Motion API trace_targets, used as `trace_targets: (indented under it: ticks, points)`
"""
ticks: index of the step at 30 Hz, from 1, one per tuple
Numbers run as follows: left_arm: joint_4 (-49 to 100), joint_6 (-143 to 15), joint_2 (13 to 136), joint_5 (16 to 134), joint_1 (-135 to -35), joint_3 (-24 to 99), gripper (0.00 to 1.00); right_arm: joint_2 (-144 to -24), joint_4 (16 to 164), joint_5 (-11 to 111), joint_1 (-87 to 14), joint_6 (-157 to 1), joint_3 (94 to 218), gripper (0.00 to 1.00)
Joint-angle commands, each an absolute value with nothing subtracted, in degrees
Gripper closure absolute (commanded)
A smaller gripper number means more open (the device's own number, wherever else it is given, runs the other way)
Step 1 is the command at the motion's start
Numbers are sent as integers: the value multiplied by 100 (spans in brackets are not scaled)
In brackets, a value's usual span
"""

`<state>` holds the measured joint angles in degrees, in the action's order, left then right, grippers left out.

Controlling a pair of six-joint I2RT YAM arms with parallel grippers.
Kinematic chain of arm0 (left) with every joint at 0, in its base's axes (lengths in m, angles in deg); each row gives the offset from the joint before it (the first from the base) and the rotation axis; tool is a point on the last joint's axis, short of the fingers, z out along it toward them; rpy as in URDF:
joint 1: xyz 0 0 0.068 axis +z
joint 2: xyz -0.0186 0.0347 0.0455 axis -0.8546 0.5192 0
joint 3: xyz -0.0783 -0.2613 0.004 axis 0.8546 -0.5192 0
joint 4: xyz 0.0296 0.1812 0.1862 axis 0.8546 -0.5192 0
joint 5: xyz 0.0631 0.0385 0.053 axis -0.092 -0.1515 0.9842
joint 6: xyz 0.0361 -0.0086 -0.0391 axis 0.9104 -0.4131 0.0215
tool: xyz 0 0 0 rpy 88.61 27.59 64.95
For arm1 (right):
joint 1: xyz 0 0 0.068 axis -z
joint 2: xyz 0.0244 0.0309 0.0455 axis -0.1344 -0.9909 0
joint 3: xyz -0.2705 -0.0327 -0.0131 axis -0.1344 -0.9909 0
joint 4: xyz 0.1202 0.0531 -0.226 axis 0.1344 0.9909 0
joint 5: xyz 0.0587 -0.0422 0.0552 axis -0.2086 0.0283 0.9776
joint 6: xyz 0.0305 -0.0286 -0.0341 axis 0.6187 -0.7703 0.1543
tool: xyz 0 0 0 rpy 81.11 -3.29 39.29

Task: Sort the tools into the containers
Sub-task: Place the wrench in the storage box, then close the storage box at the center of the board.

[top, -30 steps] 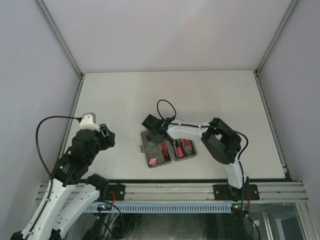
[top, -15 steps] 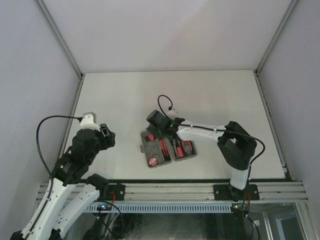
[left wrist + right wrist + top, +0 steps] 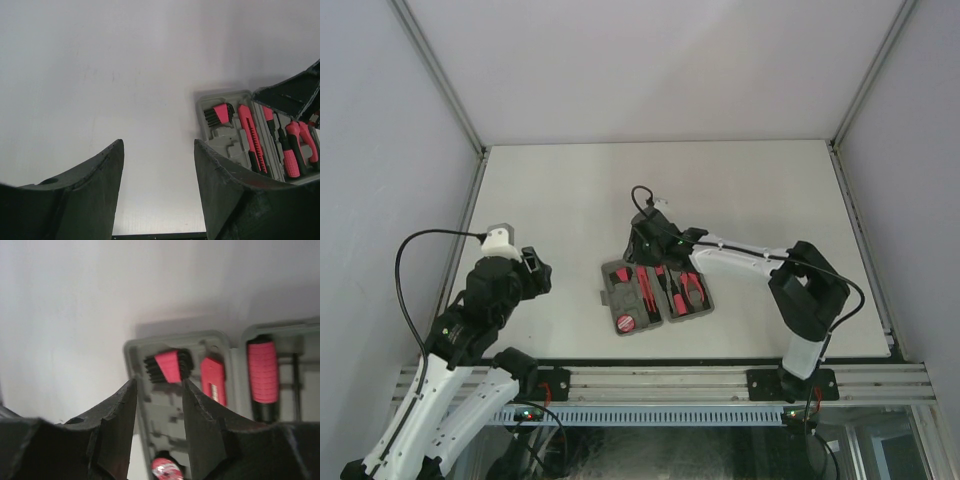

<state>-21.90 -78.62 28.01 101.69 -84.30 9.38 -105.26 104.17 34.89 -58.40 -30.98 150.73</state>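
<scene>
Top: high above grey hinged plastic case (image 3: 613,297), looking down.
Left wrist: low, well apart from it.
Right wrist: close above it.
Shared: case.

Open table (image 3: 550,200) left of grey case (image 3: 618,298), right tool (image 3: 159,385) over its far edge

The white-and-black left arm (image 3: 480,305) stays folded close to its base. Its black two-finger left gripper (image 3: 157,145) is parted and empty. The white-and-black right arm (image 3: 735,262) stretches leftward, and its black right gripper (image 3: 159,382) is narrowly parted, holding nothing.

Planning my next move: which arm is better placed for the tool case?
Right. The right gripper hovers at the grey case's far edge; the left gripper hangs well off to its left.
</scene>
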Motion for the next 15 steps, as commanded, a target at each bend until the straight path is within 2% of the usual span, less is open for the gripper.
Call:
trace_targets:
  ticks: [1,11,15]
  points:
    - [-1964,-7822,2891,10028,-8421,1005,38,-9888,10397,3462,-5869,-4386,14778,59]
    - [-1432,-8161,3350,8751,-8421,861,38,-8251,10652,3262,-5545,-4867,13209,54]
    - [-929,-8497,3498,8284,-8421,339,38,-7446,10530,3456,-5281,-4744,12495,46]
